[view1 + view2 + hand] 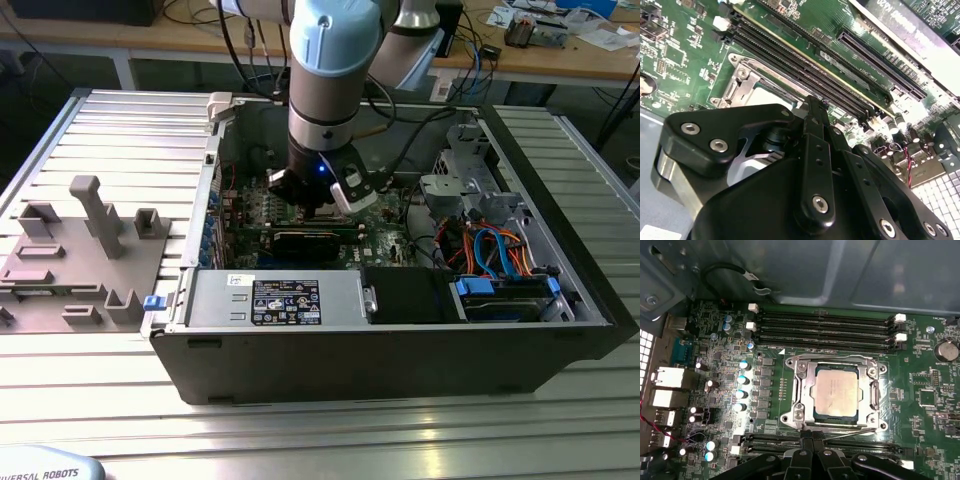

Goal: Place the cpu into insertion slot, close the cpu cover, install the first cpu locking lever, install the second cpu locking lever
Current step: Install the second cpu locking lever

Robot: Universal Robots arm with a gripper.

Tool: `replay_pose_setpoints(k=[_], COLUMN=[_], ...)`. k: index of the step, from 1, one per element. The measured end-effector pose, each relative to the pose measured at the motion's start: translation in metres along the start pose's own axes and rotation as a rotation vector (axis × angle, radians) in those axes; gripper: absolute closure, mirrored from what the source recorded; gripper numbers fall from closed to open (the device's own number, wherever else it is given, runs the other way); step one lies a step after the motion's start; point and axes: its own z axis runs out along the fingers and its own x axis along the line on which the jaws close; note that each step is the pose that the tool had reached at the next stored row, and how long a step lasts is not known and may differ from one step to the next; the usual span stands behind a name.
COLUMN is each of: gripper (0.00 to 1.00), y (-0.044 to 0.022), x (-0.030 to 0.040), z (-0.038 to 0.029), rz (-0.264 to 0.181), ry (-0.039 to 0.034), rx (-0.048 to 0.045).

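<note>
One cpu lies flat under the closed cpu cover; the jaws are shut on nothing.

Open computer case on slatted metal table, grey fixture block, black memory slots

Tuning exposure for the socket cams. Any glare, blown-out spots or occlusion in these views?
First wrist view: even light, cpu and cover clear, mild sheen on the metal. Second wrist view: the gripper blocks most of the socket; bright washout toward the card. Exterior view: the arm hides the socket; a blue light glows at its wrist.
</note>
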Motion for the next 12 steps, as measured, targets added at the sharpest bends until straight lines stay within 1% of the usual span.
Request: replay_pose_setpoints(k=[7,12], gripper=[0.89,0.89], y=[-0.0003,0.0004], x=[0.0076,0.0151], z=[0.0109,0.0159], rz=[-0.001,-0.001], ry=[0.0001,-0.0001], rx=[-0.0008,-0.0031])
